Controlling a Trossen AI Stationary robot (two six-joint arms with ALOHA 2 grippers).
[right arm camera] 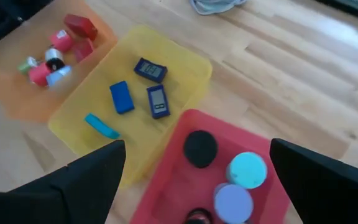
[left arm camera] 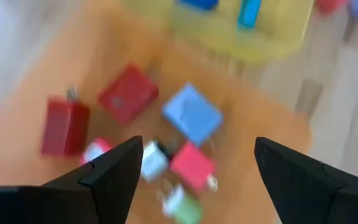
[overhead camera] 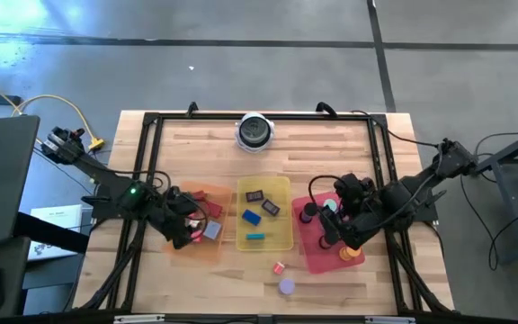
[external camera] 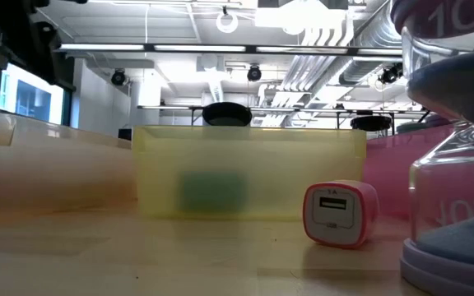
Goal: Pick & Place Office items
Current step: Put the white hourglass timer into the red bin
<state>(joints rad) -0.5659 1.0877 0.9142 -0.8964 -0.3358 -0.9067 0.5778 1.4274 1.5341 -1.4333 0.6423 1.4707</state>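
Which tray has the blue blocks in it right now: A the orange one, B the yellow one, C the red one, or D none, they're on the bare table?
B: the blue blocks lie inside the yellow tray, between the orange tray and the red tray.

Red blocks [left arm camera: 126, 94], pale blue block [left arm camera: 192, 114], pink bits [left arm camera: 192, 166] clustered in orange tray; blue blocks [right arm camera: 121, 98] and teal piece [right arm camera: 101, 126] flat in yellow tray; black disc [right arm camera: 200, 148], teal disc [right arm camera: 248, 170] in red tray; pink charger [external camera: 340, 214], purple sand timer loose on surface
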